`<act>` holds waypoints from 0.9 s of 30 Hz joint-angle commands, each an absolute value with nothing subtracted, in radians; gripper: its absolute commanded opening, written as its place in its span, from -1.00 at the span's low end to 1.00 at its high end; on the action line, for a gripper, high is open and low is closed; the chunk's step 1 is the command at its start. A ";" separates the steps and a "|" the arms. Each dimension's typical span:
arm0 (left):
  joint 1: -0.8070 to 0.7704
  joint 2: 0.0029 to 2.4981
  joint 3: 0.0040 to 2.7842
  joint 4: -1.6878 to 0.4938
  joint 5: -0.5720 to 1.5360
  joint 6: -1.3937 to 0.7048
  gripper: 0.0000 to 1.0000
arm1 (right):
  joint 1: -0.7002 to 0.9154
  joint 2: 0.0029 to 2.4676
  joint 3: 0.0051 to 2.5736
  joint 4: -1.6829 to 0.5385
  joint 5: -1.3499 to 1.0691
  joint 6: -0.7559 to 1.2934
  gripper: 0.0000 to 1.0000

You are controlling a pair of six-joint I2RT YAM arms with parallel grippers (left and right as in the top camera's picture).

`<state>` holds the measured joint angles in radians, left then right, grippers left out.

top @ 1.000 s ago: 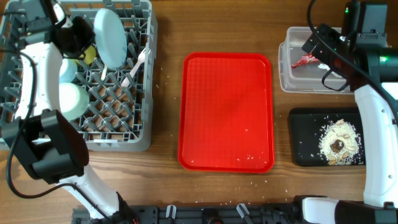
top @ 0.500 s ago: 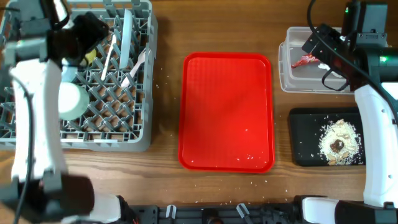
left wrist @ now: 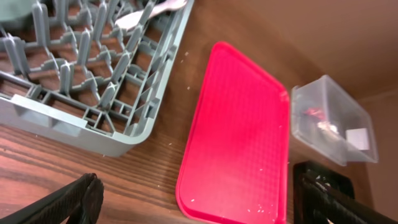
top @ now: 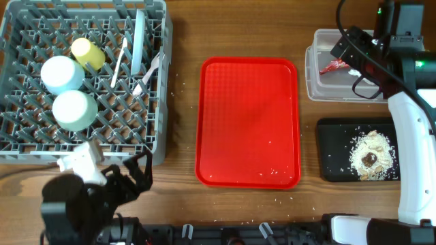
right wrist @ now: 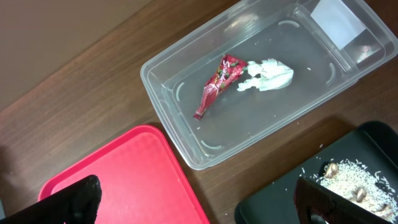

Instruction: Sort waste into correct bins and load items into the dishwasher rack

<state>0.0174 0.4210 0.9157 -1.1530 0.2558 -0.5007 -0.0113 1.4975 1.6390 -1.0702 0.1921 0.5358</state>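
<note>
The grey dishwasher rack point(top: 27, 139) at the far left holds the yellow cup point(top: 89, 53), the light blue bowl point(top: 62, 73), the pale green bowl point(top: 75, 109), the white plate point(top: 139, 41) on edge, the spoon point(top: 119, 61) and the fork point(top: 151, 71). My left gripper point(top: 136, 175) is open and empty by the rack's front right corner. In the clear tub point(right wrist: 180, 130) lie the red wrapper point(right wrist: 217, 84) and the tissue point(right wrist: 267, 74). The black tray point(top: 334, 153) holds the food scraps point(top: 371, 156). Open and empty, my right gripper point(right wrist: 202, 205) hangs above the tub.
A red tray point(top: 248, 122) with a few crumbs lies in the middle of the wooden table. Crumbs are scattered on the wood near the rack and the table's front edge. The right arm point(top: 409, 136) stretches along the right side over the black tray.
My left arm has pulled back from over the rack to the table's front, and its jaws have opened. The white plate now stands on edge in the rack. The right arm has not moved.
</note>
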 commanded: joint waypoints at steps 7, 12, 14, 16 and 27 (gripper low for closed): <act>0.009 0.317 0.751 -0.990 0.256 -0.171 1.00 | -0.011 1.502 1.642 -1.071 0.206 0.524 1.00; 0.007 0.142 0.345 -0.497 0.241 -0.056 1.00 | -0.011 1.502 1.642 -1.070 0.206 0.523 1.00; 0.007 0.034 0.200 -0.353 0.241 -0.056 1.00 | -0.011 1.501 1.642 -1.070 0.206 0.523 1.00; 0.005 0.003 0.131 -0.235 0.241 -0.055 1.00 | -0.011 1.502 1.642 -1.070 0.206 0.523 1.00; 0.002 0.004 0.006 -0.056 0.234 -0.052 1.00 | -0.011 1.502 1.642 -1.070 0.206 0.524 1.00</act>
<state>0.0063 0.0139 0.0113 -0.0525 0.2424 -0.0647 -0.0113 1.4979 1.6386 -1.0706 0.1921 0.5358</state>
